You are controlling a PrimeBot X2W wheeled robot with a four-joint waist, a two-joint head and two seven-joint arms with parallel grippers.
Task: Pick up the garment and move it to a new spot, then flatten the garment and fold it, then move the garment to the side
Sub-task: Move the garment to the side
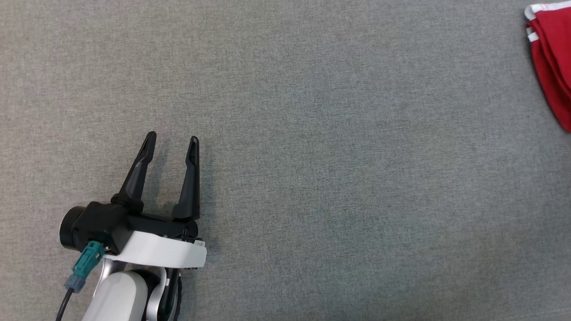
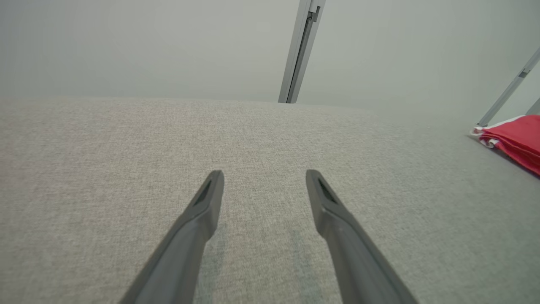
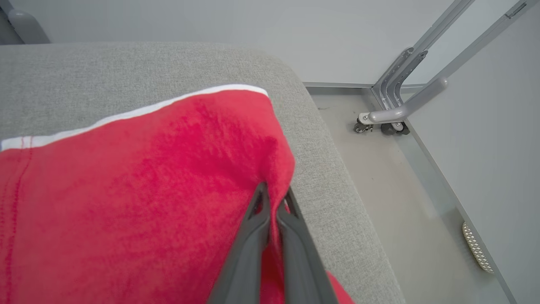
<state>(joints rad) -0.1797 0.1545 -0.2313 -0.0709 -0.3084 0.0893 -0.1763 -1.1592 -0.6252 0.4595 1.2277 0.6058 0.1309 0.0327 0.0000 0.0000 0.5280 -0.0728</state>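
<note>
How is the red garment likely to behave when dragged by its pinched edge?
Probably floppy: the garment bunches into creases where the right gripper pinches it. Likely light, held by one thin fold. The textured grey surface may grip it, so layers could shift.

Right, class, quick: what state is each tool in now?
Left tool: open, holding nothing.
Right tool: shut on the red garment.

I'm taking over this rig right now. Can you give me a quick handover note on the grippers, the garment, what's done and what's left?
Left gripper: open, empty, over the grey surface.
Right gripper: shut on the red garment.
Garment: lies in layers at the surface's right edge and looks folded.
Left: probably just release it there and withdraw.
</note>
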